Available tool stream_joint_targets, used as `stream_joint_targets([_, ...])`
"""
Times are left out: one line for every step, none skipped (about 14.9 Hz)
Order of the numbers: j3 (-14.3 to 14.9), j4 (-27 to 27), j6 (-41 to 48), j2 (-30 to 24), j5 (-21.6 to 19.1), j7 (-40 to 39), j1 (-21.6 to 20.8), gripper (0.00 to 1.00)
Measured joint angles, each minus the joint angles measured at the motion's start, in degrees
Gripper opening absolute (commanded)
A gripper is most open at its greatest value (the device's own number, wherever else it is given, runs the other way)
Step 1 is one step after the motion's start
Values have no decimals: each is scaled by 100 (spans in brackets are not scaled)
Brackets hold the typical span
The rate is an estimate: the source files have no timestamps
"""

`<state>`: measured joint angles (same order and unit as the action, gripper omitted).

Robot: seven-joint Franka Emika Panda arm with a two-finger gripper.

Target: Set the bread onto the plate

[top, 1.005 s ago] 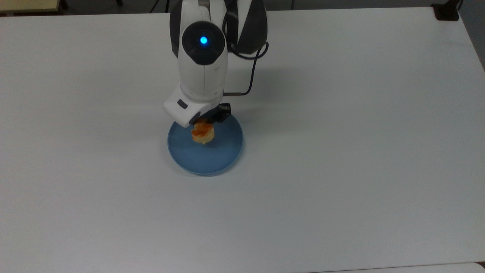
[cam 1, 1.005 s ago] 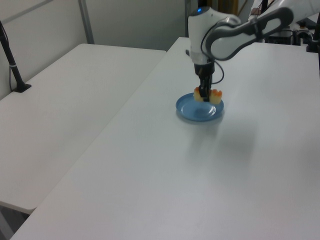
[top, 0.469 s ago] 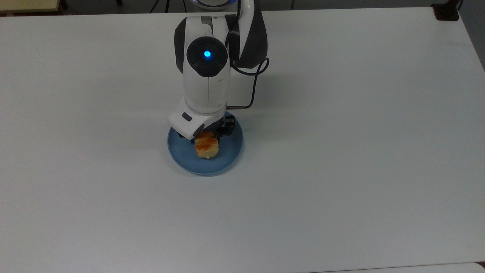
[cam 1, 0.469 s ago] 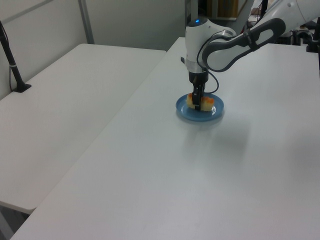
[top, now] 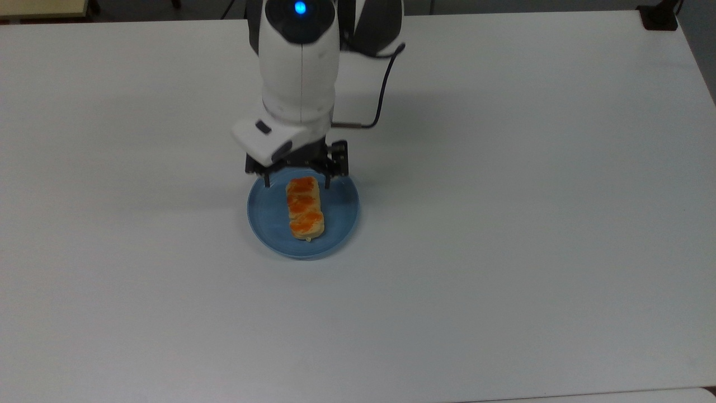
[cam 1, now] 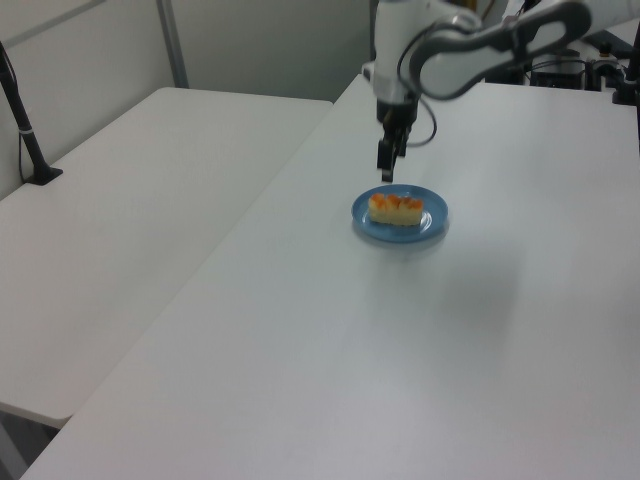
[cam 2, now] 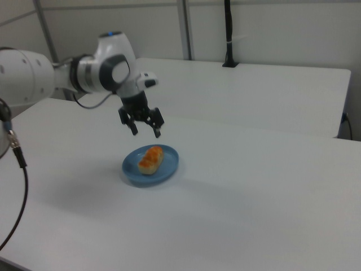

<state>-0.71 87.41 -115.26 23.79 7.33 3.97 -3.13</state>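
The bread (top: 305,207) lies flat in the middle of the blue plate (top: 338,221), its three orange bumps facing up. It also shows on the plate (cam 1: 432,222) as a pale roll, the bread (cam 1: 396,208), and in the right view as the bread (cam 2: 150,158) on the plate (cam 2: 169,167). My gripper (top: 297,183) hangs above the plate's far rim, open, fingers spread and holding nothing. From the side, the gripper (cam 2: 146,131) is clearly raised off the bread. The gripper (cam 1: 386,173) points straight down.
The white table (top: 503,224) spreads wide around the plate on every side. A second white table (cam 1: 130,200) stands at the left view's left, with a black post (cam 1: 22,125) on it. A black cable (top: 383,95) loops beside the arm.
My gripper has let go of the bread, opened and risen. The bread now lies flat on the plate instead of being held level between the fingers.
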Motion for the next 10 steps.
stream_joint_targets([0,-12,275,-204,0,86,1,100])
stream_joint_targets([0,-16,576,-415,0,137,1,100])
stream_joint_targets([0,-19,905,-635,0,168,1,100])
stream_joint_targets([0,-20,1234,-849,-1,186,2,100])
stream_joint_targets([0,-20,1537,-1055,-1,197,6,100])
stream_joint_targets([1,-16,1794,-1255,-1,201,13,100])
stream_joint_targets([2,-11,1990,-1443,-1,202,22,100])
stream_joint_targets([2,-5,2125,-1606,-1,202,33,100])
stream_joint_targets([3,18,2243,-1800,-1,202,61,100])
stream_joint_targets([3,46,2265,-1889,-1,202,86,100])
